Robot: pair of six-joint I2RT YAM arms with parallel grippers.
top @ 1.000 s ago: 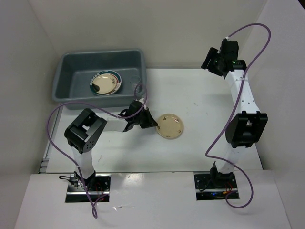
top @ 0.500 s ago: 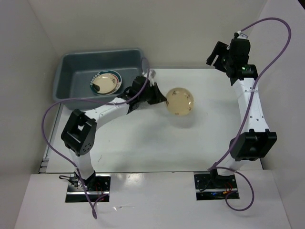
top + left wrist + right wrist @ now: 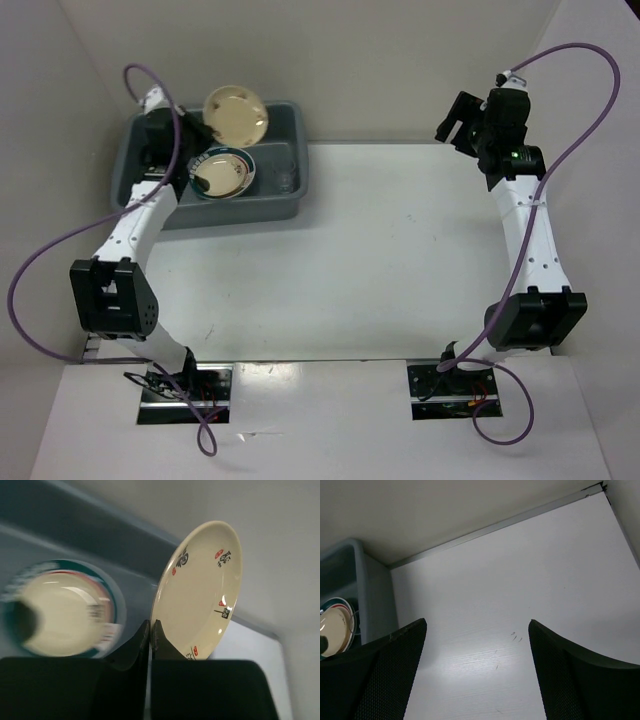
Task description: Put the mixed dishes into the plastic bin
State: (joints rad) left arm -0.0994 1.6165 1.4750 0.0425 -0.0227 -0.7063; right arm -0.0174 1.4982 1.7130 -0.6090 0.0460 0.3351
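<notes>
Having carried the cream plate off the surface to above the bin, my left fingers clamp its rim. Right fingers spread, idle. Release next, I reckon.

The right tool holds its two dark, mesh-textured fingers wide apart over a white desk. At the far left stands the grey plastic bin — inside it a patterned-rim plate, partly cut off.
</notes>
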